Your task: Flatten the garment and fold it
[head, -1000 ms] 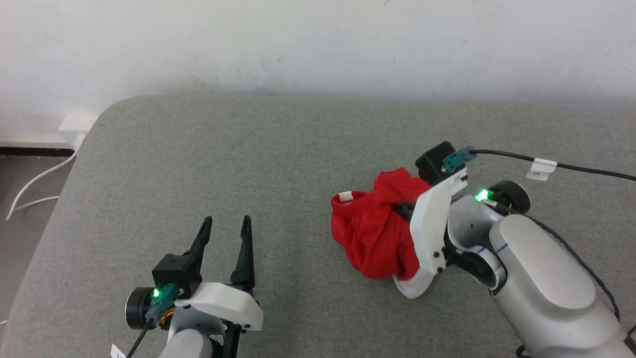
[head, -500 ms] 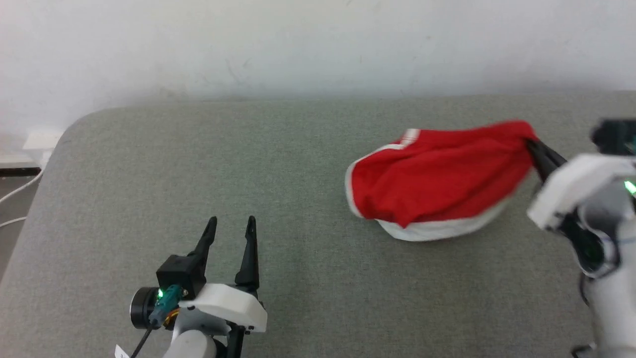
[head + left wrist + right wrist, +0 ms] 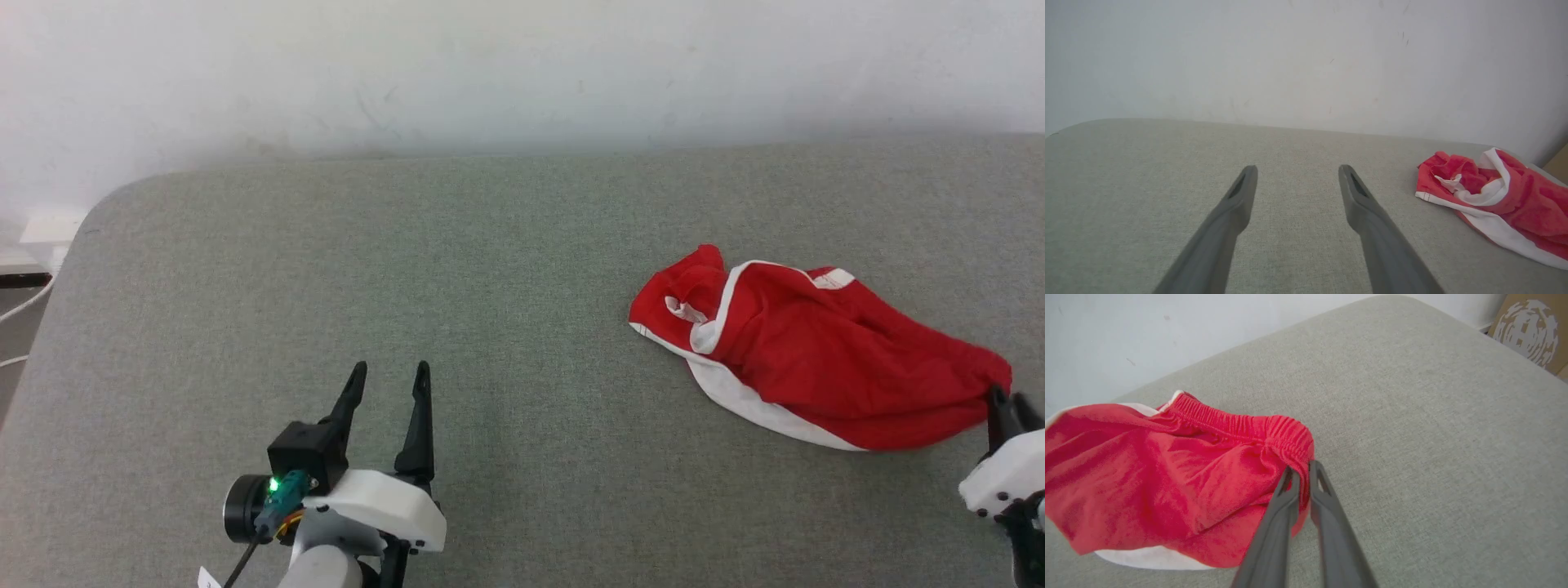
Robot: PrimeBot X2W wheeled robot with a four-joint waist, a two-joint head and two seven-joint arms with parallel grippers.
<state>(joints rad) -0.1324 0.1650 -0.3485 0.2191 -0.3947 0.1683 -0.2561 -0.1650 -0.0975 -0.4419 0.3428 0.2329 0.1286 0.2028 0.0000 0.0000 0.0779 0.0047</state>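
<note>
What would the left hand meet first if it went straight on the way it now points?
Probably nothing before the wall: the left hand points across grey surface, and the garment lies off to its right.

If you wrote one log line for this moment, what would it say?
left gripper: open, empty, apart from garment | right gripper: pinching waistband | garment: crumpled on grey padded surface, not yet flat

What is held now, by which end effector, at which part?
The right end effector pinches the red shorts by the end of their waistband; the left end effector holds nothing.
</note>
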